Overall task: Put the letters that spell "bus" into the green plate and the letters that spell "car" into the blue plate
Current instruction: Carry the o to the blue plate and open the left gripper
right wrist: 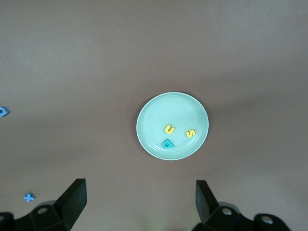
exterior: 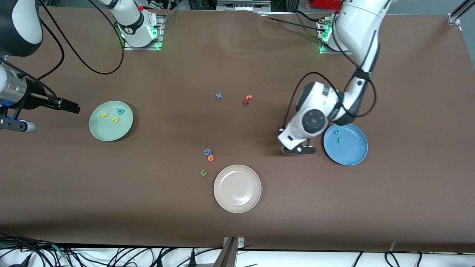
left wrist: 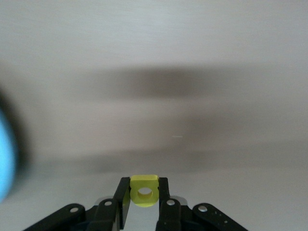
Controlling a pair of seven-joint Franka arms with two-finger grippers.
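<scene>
Green plate (exterior: 97, 130), toward the right arm's end of the surface (exterior: 237, 55): holds teal "b" (exterior: 120, 111), yellow "s" (exterior: 104, 114), yellow "u" (exterior: 115, 119); the "s" sits at about ten o'clock from the "u".

Blue plate (exterior: 350, 152), toward the left arm's end: holds teal "c" (exterior: 337, 131) and teal "r" (exterior: 339, 139).

Yellow "a" (left wrist: 144, 191): clenched between the fingers of the left hand (left wrist: 144, 207), low over the surface just beside the blue plate's rim.

Right hand (right wrist: 139, 199): released, jaws wide, empty, waiting above the green plate.

Cream-white plate (exterior: 222, 202): at six o'clock from surface centre, nothing in it.

Loose letters: green "u" (exterior: 203, 172), orange letter (exterior: 210, 158), blue letter (exterior: 207, 151), blue "x" (exterior: 218, 96).
</scene>
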